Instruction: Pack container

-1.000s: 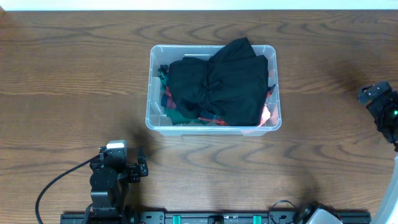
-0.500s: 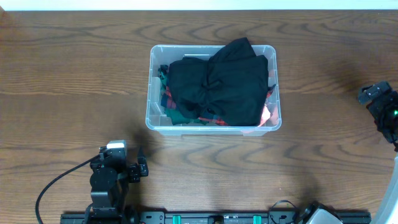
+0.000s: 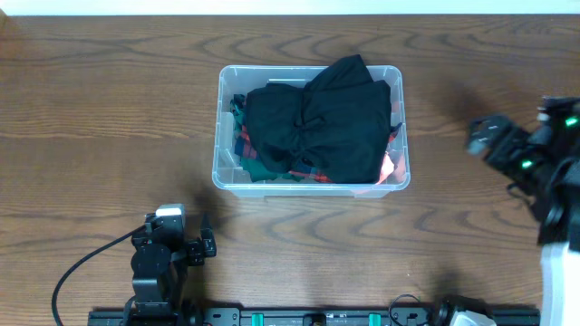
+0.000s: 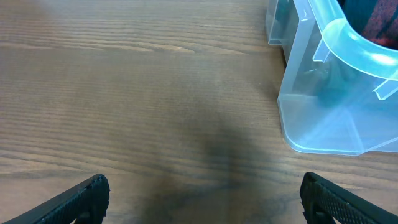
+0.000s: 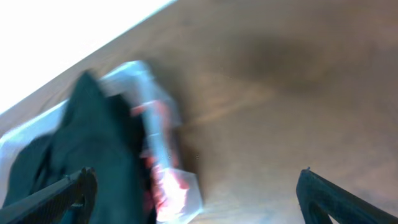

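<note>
L fingers (image 4: pixel 81 198) are spread wide, nothing btwn them, just bare bench (image 4: pixel 143 93) wood under the gap. R fingers (image 5: pixel 59 190) are also wide apart and empty, hanging over the bench. That wrist view is blurred, so I can't read fine detail.

From the L wrist cam I see one rounded clear corner of the container (image 4: pixel 323 99) at upper right. It's ahead and to the right of the fingers, well apart, no contact. From the R wrist cam the container sits at frame left w/ dark cloth heaped in it and a reddish bit by its near corner.

Overhead: L arm (image 3: pixel 163 258) sits at the near bench edge, off the container's front-left corner. R arm (image 3: pixel 521 154) is out at the right side, about level w/ the container's front wall, apart from it.

The container stands upright mid-bench, toward the far edge, long side running left-right. A black garment (image 3: pixel 326 118) fills most of it and humps over the rim at the back right. Green/red plaid cloth (image 3: pixel 263 165) shows under it at front left. A pink-orange scrap (image 3: pixel 388 168) sits at the front-right corner against the wall.
</note>
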`<action>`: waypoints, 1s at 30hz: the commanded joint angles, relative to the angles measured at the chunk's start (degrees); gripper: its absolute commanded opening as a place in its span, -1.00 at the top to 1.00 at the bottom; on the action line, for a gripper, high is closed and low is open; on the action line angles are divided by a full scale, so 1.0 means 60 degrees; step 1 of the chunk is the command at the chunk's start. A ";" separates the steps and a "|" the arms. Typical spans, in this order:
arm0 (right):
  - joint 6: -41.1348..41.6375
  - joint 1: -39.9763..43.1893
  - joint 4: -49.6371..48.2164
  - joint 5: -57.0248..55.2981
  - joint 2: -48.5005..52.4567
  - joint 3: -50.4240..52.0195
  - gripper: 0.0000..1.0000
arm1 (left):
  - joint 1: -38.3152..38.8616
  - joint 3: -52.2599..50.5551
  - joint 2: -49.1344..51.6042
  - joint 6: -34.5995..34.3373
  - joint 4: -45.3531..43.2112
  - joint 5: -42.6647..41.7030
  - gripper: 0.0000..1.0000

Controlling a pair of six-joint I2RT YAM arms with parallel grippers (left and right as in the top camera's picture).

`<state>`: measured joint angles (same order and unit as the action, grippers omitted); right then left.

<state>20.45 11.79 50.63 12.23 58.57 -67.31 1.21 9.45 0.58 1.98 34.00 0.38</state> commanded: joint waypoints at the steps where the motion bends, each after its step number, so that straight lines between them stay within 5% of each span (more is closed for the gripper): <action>1: -0.1388 -0.1096 -0.0805 -0.1337 -0.0823 0.0237 -0.98 | -0.0047 -0.0120 -0.0066 0.0131 -0.0044 0.0007 -0.96; 5: -0.3668 -0.1599 -0.3322 -0.0561 -0.2204 0.1435 -0.98 | -0.0047 -0.0120 -0.0066 0.0131 -0.0044 0.0004 -0.96; 12: -0.4717 -0.1570 -0.5756 -0.0423 -0.4867 0.4251 -0.98 | -0.0047 -0.0120 -0.0066 0.0131 -0.0044 0.0007 -0.96; 23: -0.4714 -0.1570 -0.5963 -0.0390 -0.8972 0.7552 -0.99 | -0.0047 -0.0120 -0.0066 0.0131 -0.0044 0.0004 -0.96; 30: -0.4634 -0.1566 -0.6145 -0.0339 -0.9715 0.8768 -0.98 | -0.0047 -0.0120 -0.0066 0.0131 -0.0044 0.0007 -0.96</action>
<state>-6.96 2.87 13.82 9.52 0.84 -16.88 1.21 9.45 0.58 1.98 34.00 0.36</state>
